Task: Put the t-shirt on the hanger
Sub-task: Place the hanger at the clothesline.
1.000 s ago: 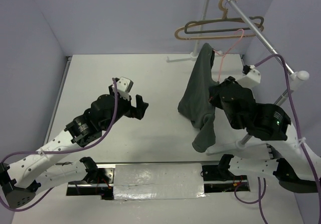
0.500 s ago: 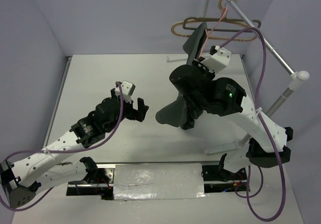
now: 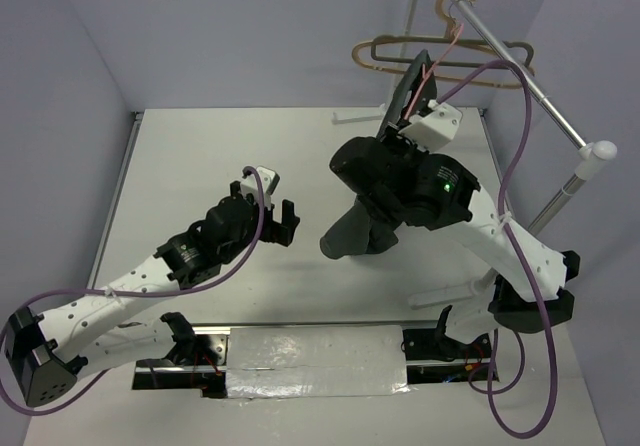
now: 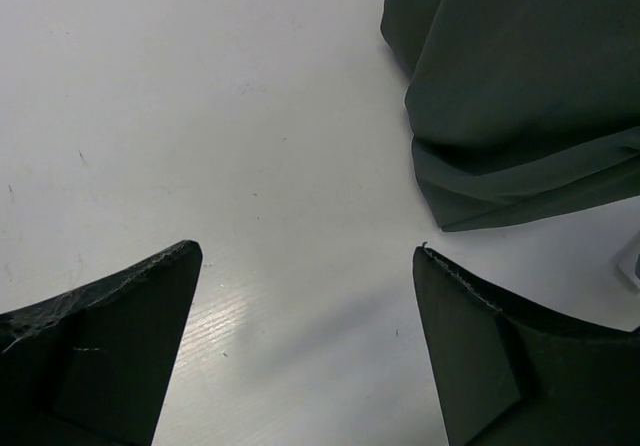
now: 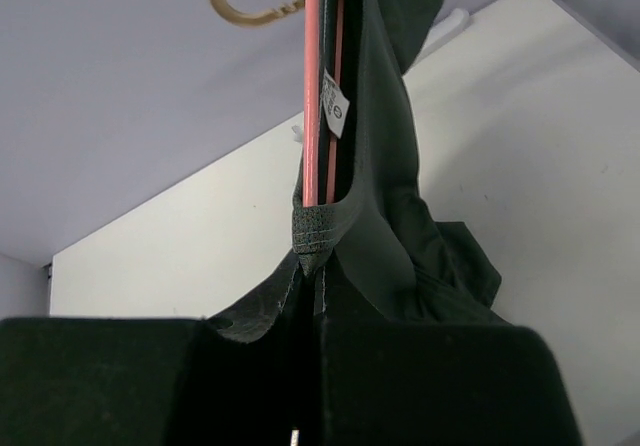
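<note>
The dark grey t-shirt (image 3: 352, 234) hangs from my raised right gripper (image 3: 400, 124), its lower folds resting on the table. The thin pink hanger (image 3: 432, 66) runs up out of the shirt's neck toward the rail. In the right wrist view my right gripper (image 5: 315, 266) is shut on the shirt collar (image 5: 320, 228), with the pink hanger's wires (image 5: 312, 86) rising from it beside a white label (image 5: 334, 106). My left gripper (image 3: 272, 211) is open and empty, low over the table left of the shirt. In the left wrist view it (image 4: 308, 256) sits just short of the shirt's hem (image 4: 520, 96).
A tan hanger (image 3: 365, 58) and a dark grey hanger (image 3: 450, 54) hang on the metal rail (image 3: 510, 66), which slopes down to a post (image 3: 590, 161). The rack's white foot (image 3: 360, 116) lies at the table's back. The tan hanger's rounded end shows in the right wrist view (image 5: 240, 1).
My right arm has swung from the right side up and leftward, lifting the shirt and pink hanger toward the rail. My left gripper has sunk a little lower.
</note>
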